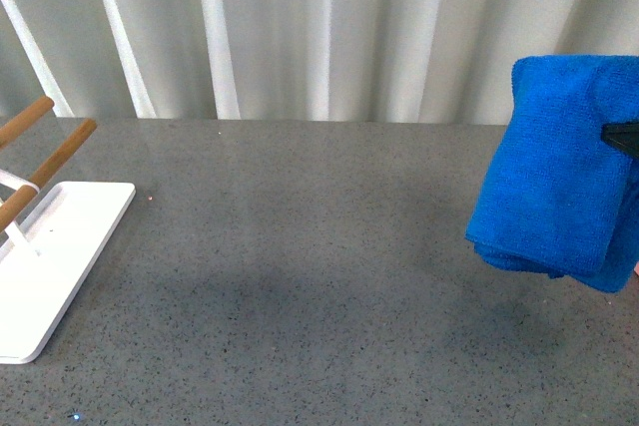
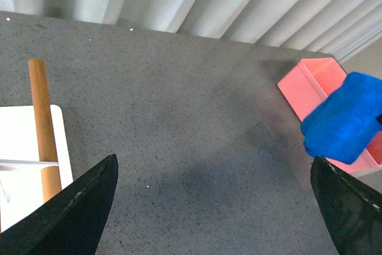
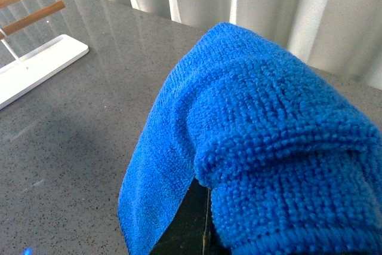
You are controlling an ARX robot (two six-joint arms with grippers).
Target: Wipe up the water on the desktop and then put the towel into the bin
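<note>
The desktop (image 1: pixel 300 276) is carrying the bin (image 2: pixel 310 82). The towel (image 1: pixel 559 177) is hanging aloft, seemingly over the bin's rim, with the right claw (image 1: pixel 624 137) clamping it. I'd be centring it over the opening and lowering before releasing, so no fold drapes outside. The left claw (image 2: pixel 215 219) is gaping wide, empty.

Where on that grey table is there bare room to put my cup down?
The wide middle of the desktop is bare, from the white rack on the left across to the hanging towel. It is crowded at the right edge, where the towel hangs by the pink bin.
</note>
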